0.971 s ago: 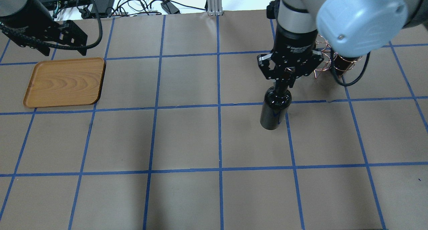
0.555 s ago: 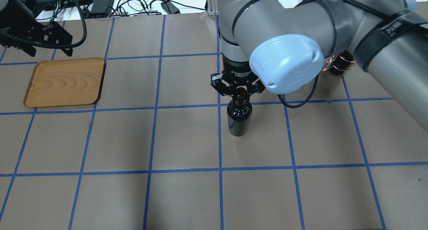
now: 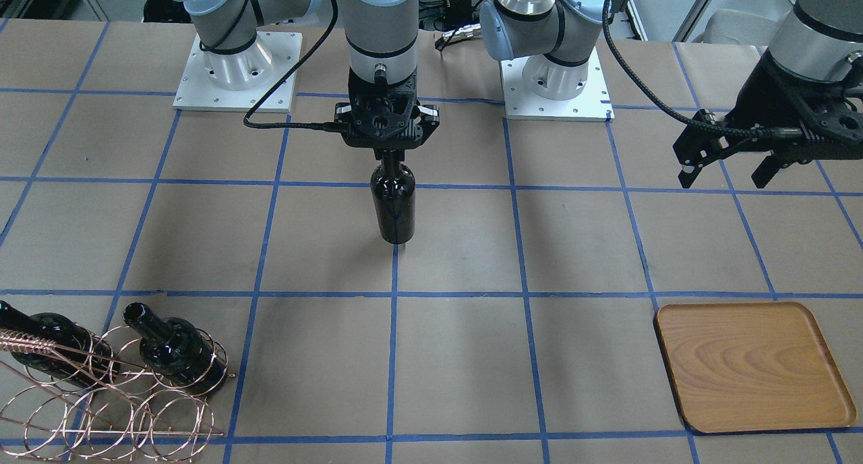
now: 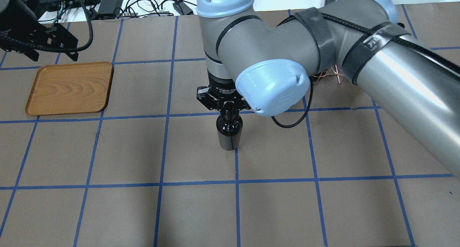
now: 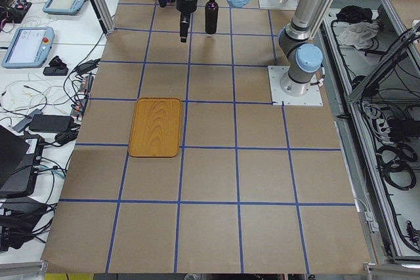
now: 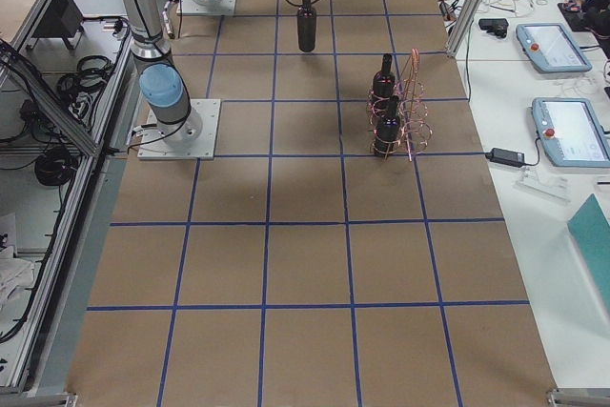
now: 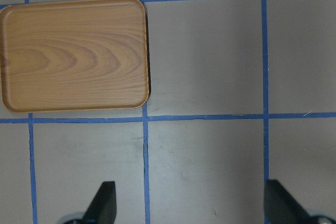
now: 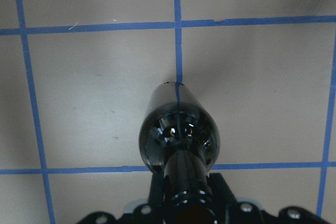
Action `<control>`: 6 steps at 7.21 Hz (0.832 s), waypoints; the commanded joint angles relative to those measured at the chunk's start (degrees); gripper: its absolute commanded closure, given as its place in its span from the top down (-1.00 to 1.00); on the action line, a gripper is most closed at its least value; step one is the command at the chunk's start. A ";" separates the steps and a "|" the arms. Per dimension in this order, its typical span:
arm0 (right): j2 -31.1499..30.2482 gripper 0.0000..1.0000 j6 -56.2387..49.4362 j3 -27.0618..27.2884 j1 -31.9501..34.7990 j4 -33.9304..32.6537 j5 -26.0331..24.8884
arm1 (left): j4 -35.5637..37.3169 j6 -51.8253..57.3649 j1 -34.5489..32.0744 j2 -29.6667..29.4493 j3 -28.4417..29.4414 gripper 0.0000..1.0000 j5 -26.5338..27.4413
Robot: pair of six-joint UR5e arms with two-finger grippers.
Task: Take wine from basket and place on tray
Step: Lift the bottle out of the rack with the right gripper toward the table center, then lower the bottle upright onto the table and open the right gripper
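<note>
My right gripper [image 4: 229,108] is shut on the neck of a black wine bottle [image 4: 229,132] and holds it upright near the table's middle. It also shows in the front view [image 3: 393,208] and the right wrist view [image 8: 176,129]. I cannot tell whether its base touches the table. The wooden tray [image 4: 70,88] lies empty at the far left. My left gripper [image 4: 54,55] is open and empty, hovering beside the tray's far edge; its wrist view shows the tray [image 7: 73,53] beyond the fingers [image 7: 105,203]. The copper wire basket [image 3: 101,396] holds two more bottles [image 3: 172,353].
The table is brown paper with a blue tape grid. My right arm's big elbow [image 4: 273,87] hides most of the basket in the overhead view. The arm bases [image 3: 236,73] stand at the robot's edge. Cables and electronics [image 4: 107,3] lie beyond the far edge.
My right gripper has carried the bottle leftwards in the overhead view, from near the basket to the table's middle. My left gripper shifted slightly left, then held still.
</note>
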 commanded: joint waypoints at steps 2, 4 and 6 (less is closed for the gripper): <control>4.98 -0.99 5.68 -6.04 4.18 -0.94 0.11 | -0.01 0.00 -0.22 0.00 -0.05 1.00 -0.03; 6.14 -0.97 7.37 -6.95 5.68 -0.94 -0.34 | -0.01 0.00 -0.57 0.00 -0.23 1.00 -0.03; 6.14 -0.83 8.15 -7.03 5.77 -0.94 0.62 | -0.01 0.00 -0.57 0.00 -0.23 1.00 -0.03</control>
